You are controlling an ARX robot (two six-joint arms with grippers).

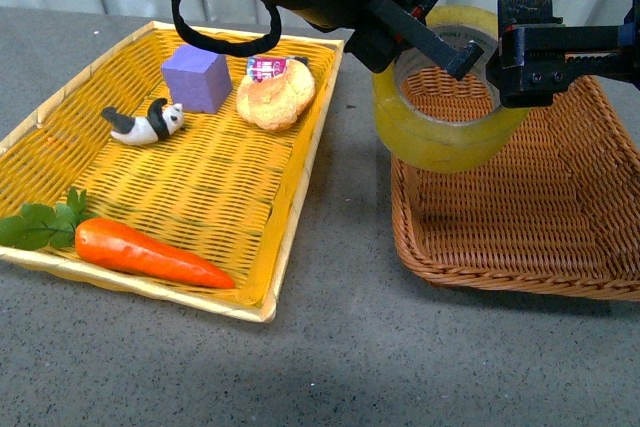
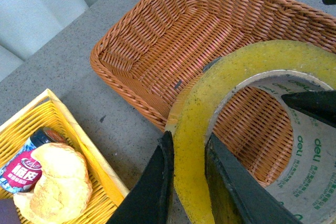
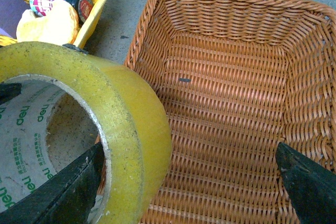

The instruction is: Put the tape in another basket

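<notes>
The tape (image 1: 440, 137), a wide yellowish roll with a white printed core, hangs in the air over the near left corner of the brown wicker basket (image 1: 480, 272). My left gripper (image 1: 450, 55) is shut on the roll's wall, one finger inside the core and one outside, as the left wrist view shows (image 2: 188, 150) on the tape (image 2: 191, 129). My right gripper (image 1: 505, 52) is open beside the roll. In the right wrist view (image 3: 189, 153) one finger sits at the core and the other over the basket (image 3: 226, 77), with the tape (image 3: 131, 129) wall between them. The basket (image 2: 157, 40) is empty.
A shallow yellow woven tray (image 1: 300, 197) lies left of the basket. It holds a purple cube (image 1: 197, 77), a bread roll (image 1: 275, 95), a small can (image 1: 265, 67), a panda figure (image 1: 147, 124) and a carrot (image 1: 145, 252). Grey tabletop lies between tray and basket.
</notes>
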